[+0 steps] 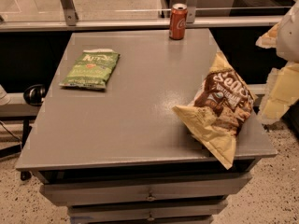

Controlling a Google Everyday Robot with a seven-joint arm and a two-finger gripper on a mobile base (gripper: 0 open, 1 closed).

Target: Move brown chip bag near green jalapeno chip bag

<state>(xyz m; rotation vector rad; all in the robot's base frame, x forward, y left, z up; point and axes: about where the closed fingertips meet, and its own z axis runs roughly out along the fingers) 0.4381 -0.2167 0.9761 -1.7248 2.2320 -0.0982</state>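
Note:
The brown chip bag lies crinkled at the table's right front, its dark brown front facing up and its pale tan lower corner hanging over the front edge. The green jalapeno chip bag lies flat at the table's left, towards the back, far from the brown bag. My gripper shows as pale, yellowish parts at the right edge of the view, just right of the brown bag and beyond the table's right side. It holds nothing that I can see.
A red soda can stands upright at the far edge of the grey table. The table has drawers below its front. A glass rail runs behind it, and speckled floor lies around it.

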